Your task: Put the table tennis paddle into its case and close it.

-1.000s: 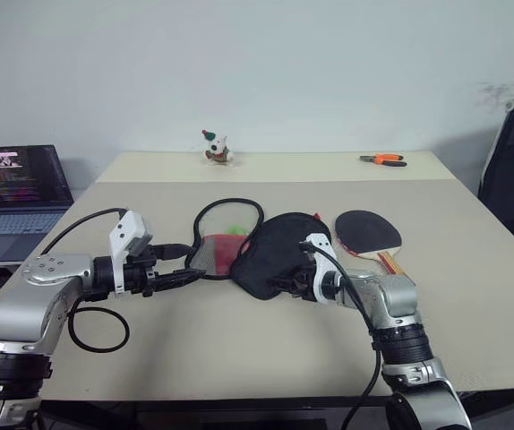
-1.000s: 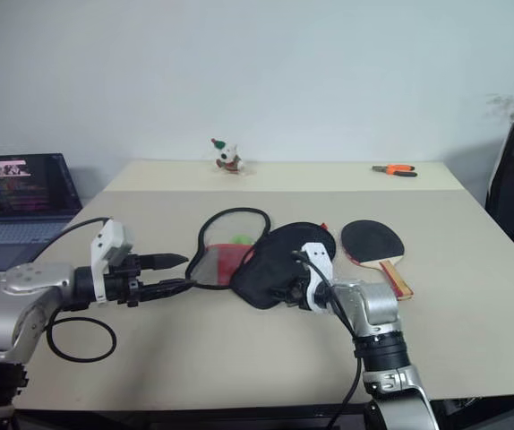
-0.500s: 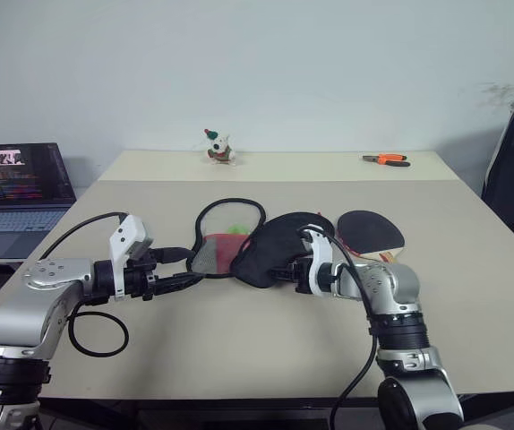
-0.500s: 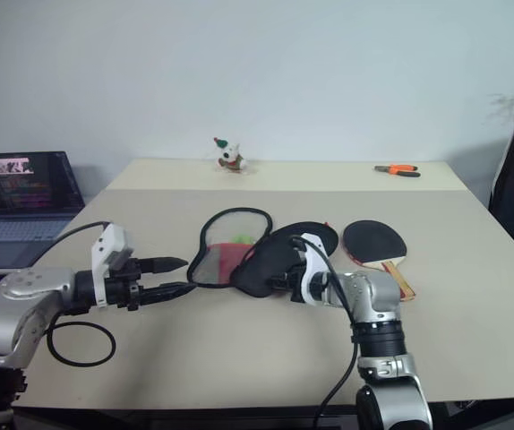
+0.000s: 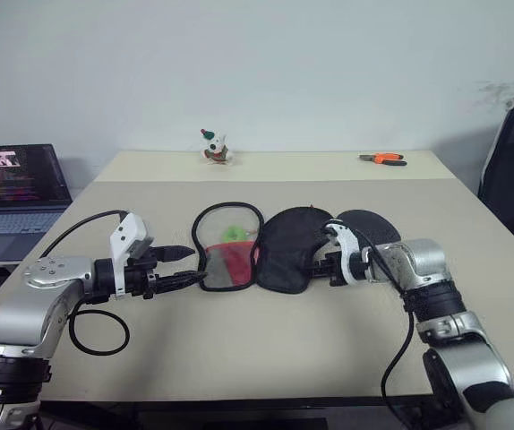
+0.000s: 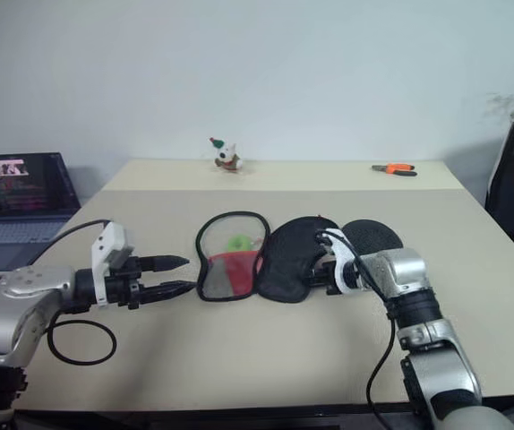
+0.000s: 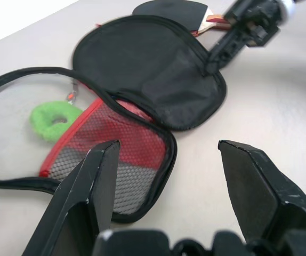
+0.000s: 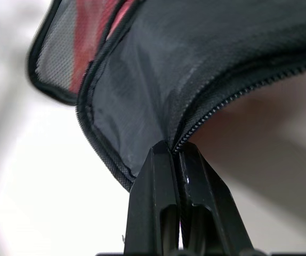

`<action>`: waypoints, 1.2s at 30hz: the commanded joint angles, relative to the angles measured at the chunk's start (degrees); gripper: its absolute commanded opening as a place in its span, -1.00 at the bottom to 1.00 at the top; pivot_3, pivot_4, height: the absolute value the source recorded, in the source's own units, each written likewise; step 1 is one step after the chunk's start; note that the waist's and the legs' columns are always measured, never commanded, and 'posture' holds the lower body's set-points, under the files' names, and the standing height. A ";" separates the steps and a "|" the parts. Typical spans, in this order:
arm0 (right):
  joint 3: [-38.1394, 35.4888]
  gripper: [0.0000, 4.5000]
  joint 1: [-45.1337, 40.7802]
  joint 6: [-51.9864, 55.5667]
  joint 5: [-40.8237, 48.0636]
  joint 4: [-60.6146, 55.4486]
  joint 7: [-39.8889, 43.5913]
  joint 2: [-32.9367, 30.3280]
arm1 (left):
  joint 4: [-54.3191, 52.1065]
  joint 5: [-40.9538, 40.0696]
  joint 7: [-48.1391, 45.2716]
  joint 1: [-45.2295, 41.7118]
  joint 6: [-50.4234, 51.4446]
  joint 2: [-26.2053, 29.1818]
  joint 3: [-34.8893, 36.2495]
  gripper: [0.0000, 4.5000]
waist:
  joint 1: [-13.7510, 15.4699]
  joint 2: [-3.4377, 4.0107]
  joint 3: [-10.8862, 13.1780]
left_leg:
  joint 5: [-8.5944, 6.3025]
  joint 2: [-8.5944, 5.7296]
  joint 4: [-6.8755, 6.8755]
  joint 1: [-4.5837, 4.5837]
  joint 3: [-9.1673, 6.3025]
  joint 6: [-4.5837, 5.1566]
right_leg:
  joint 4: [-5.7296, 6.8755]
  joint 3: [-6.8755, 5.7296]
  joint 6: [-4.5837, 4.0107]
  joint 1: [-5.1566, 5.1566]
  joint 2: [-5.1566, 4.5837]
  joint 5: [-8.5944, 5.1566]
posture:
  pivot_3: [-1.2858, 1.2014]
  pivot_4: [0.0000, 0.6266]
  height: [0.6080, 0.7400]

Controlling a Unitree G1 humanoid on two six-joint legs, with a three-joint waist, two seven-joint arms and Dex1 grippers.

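The case (image 5: 230, 253) lies opened flat mid-table: a mesh and red half with a fuzzy green ring inside (image 7: 54, 117), and a black flap (image 5: 286, 246) spread to its right. My right gripper (image 5: 316, 267) is shut on the flap's zip edge (image 8: 206, 114), its fingertips (image 8: 163, 154) pinched together there. The table tennis paddle (image 5: 371, 225) lies just behind that hand, partly hidden by the flap, a bit of wooden handle (image 7: 212, 16) showing. My left gripper (image 5: 199, 263) stands open at the case's left rim, holding nothing.
A laptop (image 5: 15, 184) sits on a side desk at the left. A small toy figure (image 5: 214, 148) and orange pliers (image 5: 384, 159) lie at the far edge. A black chair (image 5: 512, 161) stands at the right. A black cable loop (image 5: 96, 331) hangs off my left arm.
My right gripper closed on the black flap's edge and drew it to the right, laying the case open flat beside the paddle. The left arm stayed put.
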 commanded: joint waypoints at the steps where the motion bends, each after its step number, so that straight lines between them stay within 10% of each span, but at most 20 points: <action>1: 3.29 -0.99 -3.82 -6.07 -2.72 5.00 5.66 -1.98 | -2.00 -0.07 -0.22 -0.35 -0.64 1.20 1.04 0.43 | 0.01 0.00 0.00 | 0.00 0.00 0.00 -0.01 0.01 0.00 | 0.00 0.00 0.00 -0.01 0.00 0.00 | 0.03 -0.52 1.00; 29: 6.17 -0.99 -18.31 -29.01 -19.25 35.22 15.29 -3.11 | -1.77 1.32 -1.87 -2.43 -1.90 0.93 -0.89 0.43 | 0.09 0.00 0.00 | 0.01 0.04 0.00 -0.08 0.02 -0.03 | -0.02 0.00 0.00 -0.06 -0.07 0.00 | 0.03 -0.52 1.00; 36: 6.51 0.05 -18.05 -34.93 -22.75 36.77 12.79 -4.11 | -1.52 1.27 -1.66 -2.92 -2.30 0.37 -1.70 0.43 | 0.10 0.00 0.00 | 0.03 0.04 0.00 -0.10 0.03 -0.05 | -0.02 0.01 0.00 -0.07 -0.09 0.00 | 0.03 -0.52 1.00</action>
